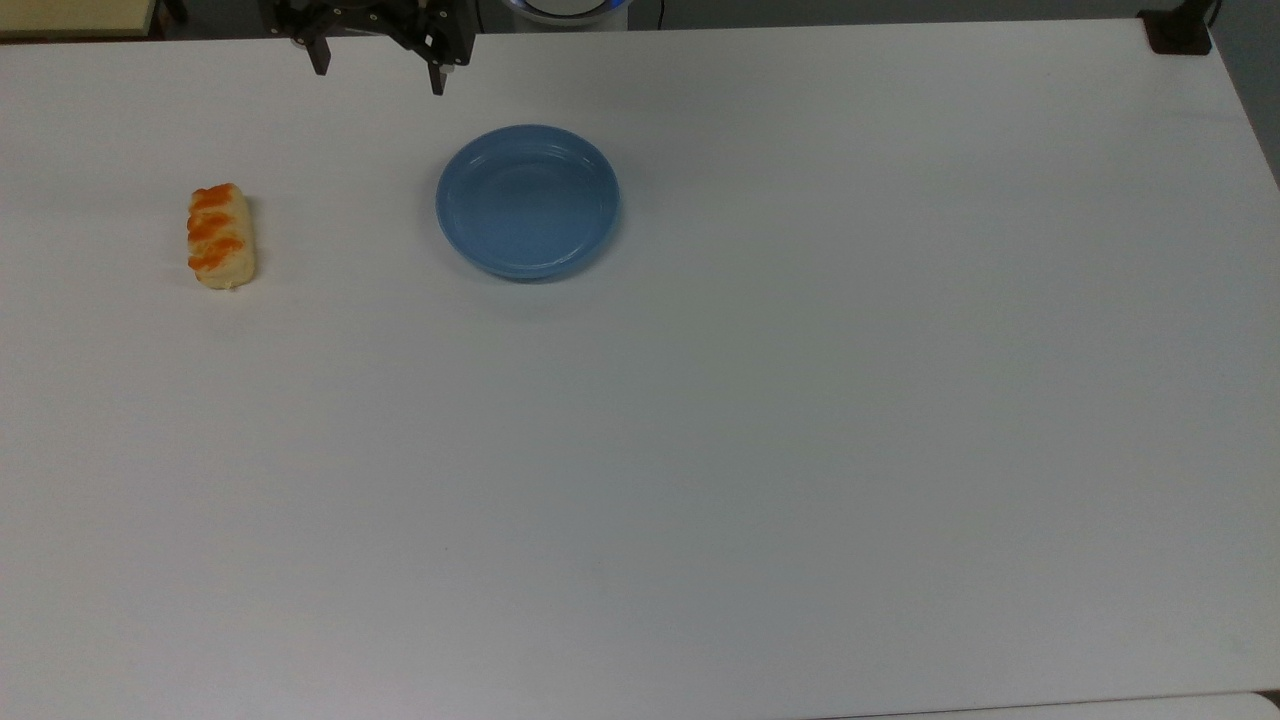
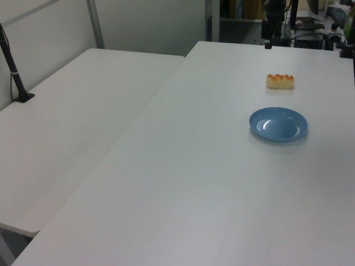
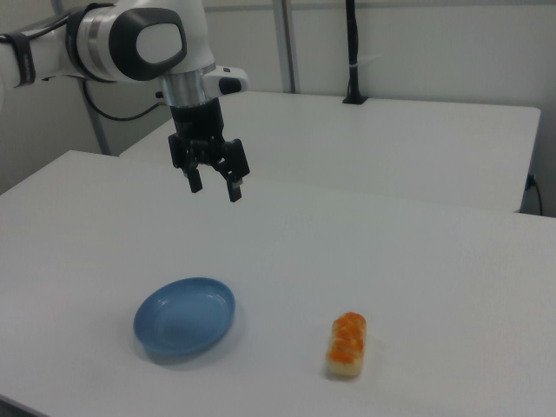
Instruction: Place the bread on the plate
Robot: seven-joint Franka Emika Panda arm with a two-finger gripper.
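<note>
Right view shows the pincer [image 3: 215, 184] hanging in the air above the white bench [image 3: 417, 261], its two dark fingers [image 3: 234, 189] spread apart with nothing between them. It points downward from the white arm [image 3: 130, 39], which reaches in from the right view's upper left. The plate [image 3: 184, 316] lies flat on the bench below the pincer and nearer the camera, well apart from the fingertips. The bread [image 3: 347, 344] rests on the bench to the right view's right of the plate, farther from the pincer than the plate is, with bare bench between the two.

In the top view the pincer [image 1: 380, 75] sits at the upper edge, with the blue plate [image 1: 528, 200] below it and to the top view's right, and the bread [image 1: 220, 236] below it and to the top view's left. The bread lies lengthwise, its orange stripes facing up.

The left view places the bread [image 2: 280, 81] beyond the plate [image 2: 278, 123].
</note>
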